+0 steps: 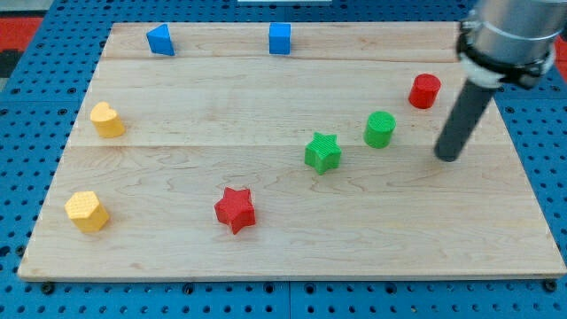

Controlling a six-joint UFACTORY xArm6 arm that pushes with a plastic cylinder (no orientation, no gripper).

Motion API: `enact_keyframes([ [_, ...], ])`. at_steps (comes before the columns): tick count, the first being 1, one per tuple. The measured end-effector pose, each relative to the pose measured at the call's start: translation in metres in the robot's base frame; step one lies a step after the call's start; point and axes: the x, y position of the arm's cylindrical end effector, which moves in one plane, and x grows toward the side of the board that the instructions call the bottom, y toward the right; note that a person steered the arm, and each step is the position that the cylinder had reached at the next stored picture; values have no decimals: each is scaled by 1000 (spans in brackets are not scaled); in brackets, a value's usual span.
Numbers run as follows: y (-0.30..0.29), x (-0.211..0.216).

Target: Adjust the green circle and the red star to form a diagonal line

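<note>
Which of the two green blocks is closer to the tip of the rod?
The green circle: it sits just left of my tip, while the green star lies farther toward the view's left.

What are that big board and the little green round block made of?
The board looks like pale wood with a smooth finish: grain lines and plank seams show. The green circle seems to be matte plastic or painted wood, judging by its even, solid colour; I can't tell which.

You will find no readable text, label, brand, number or sign anywhere on the tabletop (266, 89), the blocks or the rod.
</note>
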Motion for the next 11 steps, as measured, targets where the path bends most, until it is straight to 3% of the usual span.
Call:
enact_keyframes([
  [1,-63,-8],
  [3,-82,-46],
  [5,-228,-78],
  [6,-283,-27],
  [7,-248,35],
  [8,-284,113],
  [9,-353,147],
  [10,-347,153],
  [11,-260,152],
])
